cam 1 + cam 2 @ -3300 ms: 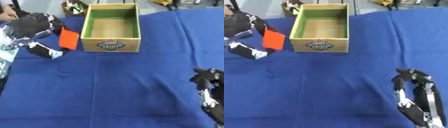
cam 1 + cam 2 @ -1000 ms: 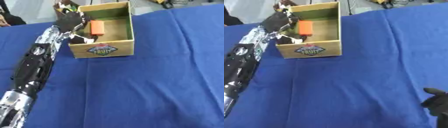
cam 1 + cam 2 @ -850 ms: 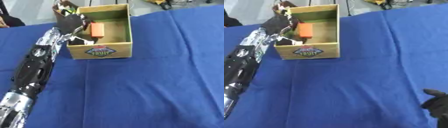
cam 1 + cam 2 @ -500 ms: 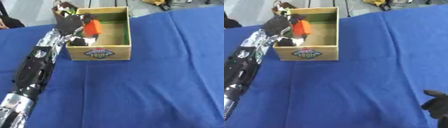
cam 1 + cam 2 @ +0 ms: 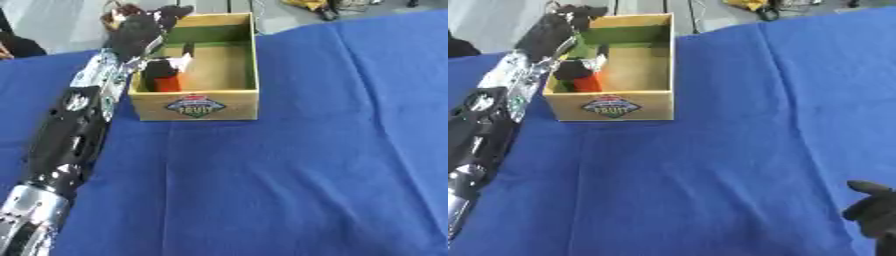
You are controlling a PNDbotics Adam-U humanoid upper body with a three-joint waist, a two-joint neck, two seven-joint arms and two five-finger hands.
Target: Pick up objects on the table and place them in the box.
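Note:
A wooden box (image 5: 234, 107) with a green inside and a fruit label on its front stands at the far left of the blue table. My left arm stretches up the left side, and my left hand (image 5: 140, 31) hangs over the box's left wall with its fingers spread open and only the thumb down inside. An orange block (image 5: 167, 83) sits low in the near-left corner of the box, and a dark finger covers the block's top. My right hand (image 5: 871, 212) shows only partly at the lower right corner of the right eye view, relaxed and holding nothing.
The blue cloth (image 5: 306, 165) covers the whole table, with a crease running toward me from the box. A brown thing (image 5: 120, 10) lies just behind the box, and yellow gear (image 5: 306, 4) lies past the far edge.
My left hand carried the orange block from left of the box over its wall and lowered it into the near-left corner. The camera has also shifted.

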